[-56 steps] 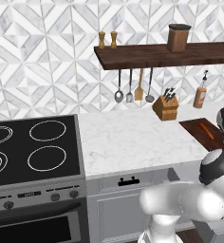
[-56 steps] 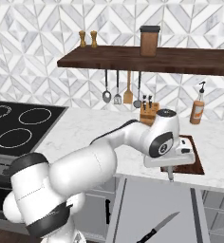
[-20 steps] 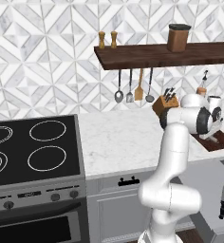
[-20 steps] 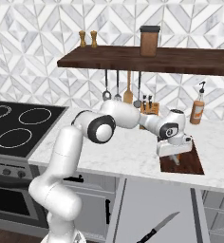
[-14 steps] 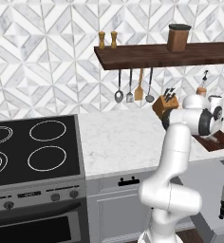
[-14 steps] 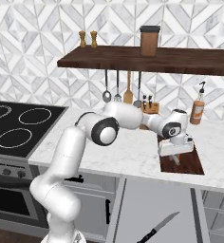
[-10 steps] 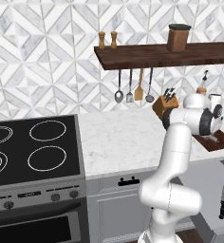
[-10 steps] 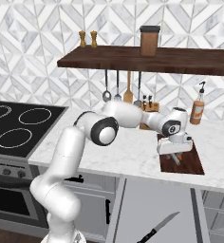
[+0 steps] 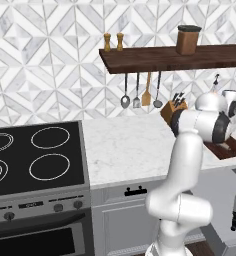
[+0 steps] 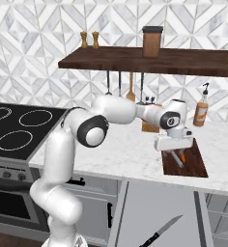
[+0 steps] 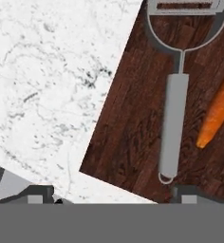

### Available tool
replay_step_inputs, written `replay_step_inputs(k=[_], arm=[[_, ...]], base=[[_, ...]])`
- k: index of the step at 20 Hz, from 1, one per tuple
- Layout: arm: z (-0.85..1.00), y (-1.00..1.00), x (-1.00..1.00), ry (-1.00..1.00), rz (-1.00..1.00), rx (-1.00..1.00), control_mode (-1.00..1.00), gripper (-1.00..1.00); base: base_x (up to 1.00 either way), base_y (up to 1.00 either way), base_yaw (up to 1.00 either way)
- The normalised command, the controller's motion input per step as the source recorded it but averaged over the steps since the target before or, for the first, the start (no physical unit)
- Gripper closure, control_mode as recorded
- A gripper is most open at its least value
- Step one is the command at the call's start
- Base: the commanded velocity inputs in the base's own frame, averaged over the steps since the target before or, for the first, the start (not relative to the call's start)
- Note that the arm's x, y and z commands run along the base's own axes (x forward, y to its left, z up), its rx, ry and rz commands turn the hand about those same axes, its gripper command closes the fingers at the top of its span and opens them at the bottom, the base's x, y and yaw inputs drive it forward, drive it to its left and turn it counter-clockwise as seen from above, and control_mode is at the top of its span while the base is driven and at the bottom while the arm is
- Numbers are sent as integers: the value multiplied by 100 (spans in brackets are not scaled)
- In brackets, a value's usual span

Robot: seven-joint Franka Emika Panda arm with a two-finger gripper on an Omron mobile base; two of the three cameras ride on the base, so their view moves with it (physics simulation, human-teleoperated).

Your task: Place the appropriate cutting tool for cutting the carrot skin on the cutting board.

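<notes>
Peeler (image 11: 174, 118): we see it flat on cutting board (image 11: 133, 137), beside carrot (image 11: 217, 111).
Gripper (image 10: 175, 153): above board, jaws spread wide, empty.

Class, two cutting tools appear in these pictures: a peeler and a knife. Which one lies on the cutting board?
The grey peeler lies on the cutting board, beside the carrot. The black-handled knife is down in front of the cabinets, below the counter.

peeler (image 11: 173, 118), carrot (image 11: 218, 111) crowding cutting board (image 11: 133, 137)
</notes>
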Motion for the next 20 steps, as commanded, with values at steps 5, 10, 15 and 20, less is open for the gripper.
replay_step_inputs(k=[5,10,15,20], arm=[[46,55,-67,0,1,-7,-100,-100],[7,88,-54,3,2,-9,-100,-100],[-7,95,-63,-4,19,-13,-100,-100],[46,96,-58,-9,11,-17,-100,-100]], base=[[0,0,0],[0,0,0],[0,0,0],[0,0,0]])
